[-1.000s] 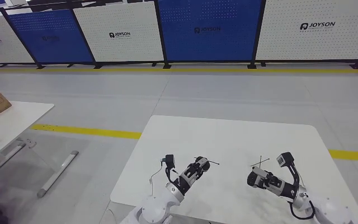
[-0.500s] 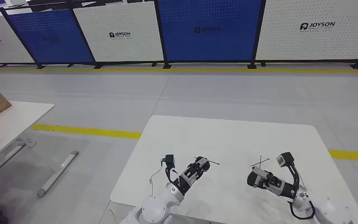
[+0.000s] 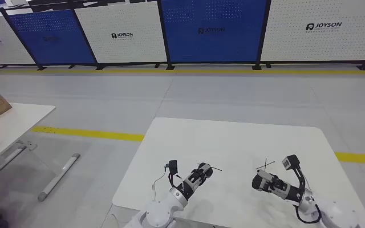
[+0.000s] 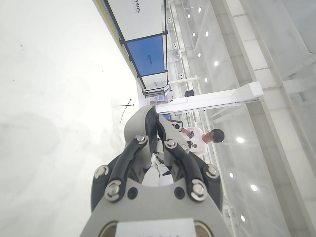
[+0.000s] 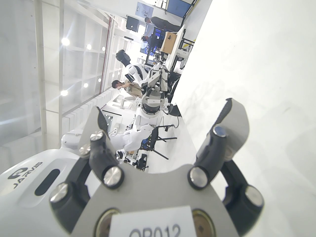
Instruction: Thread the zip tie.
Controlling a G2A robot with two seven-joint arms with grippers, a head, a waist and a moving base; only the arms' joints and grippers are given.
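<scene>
Black zip ties (image 4: 126, 106) lie crossed on the white table (image 3: 239, 137), just past the tips of my left gripper (image 4: 153, 110). From above, one such zip tie (image 3: 213, 166) shows as a thin line at the tip of the left gripper (image 3: 206, 168), whose fingers are shut on it. The same crossed zip ties (image 3: 265, 165) lie beside my right gripper (image 3: 256, 181). In its own wrist view the right gripper (image 5: 164, 113) is open with nothing between its fingers, over the table.
Both arms sit near the table's front edge, with bare tabletop beyond them. A second white table (image 3: 23, 119) stands at the left across a floor gap. Blue and white pegboard panels (image 3: 214, 31) line the back.
The left arm has slipped slightly back toward the table's near edge. The right arm and the crossed zip ties have not moved.
</scene>
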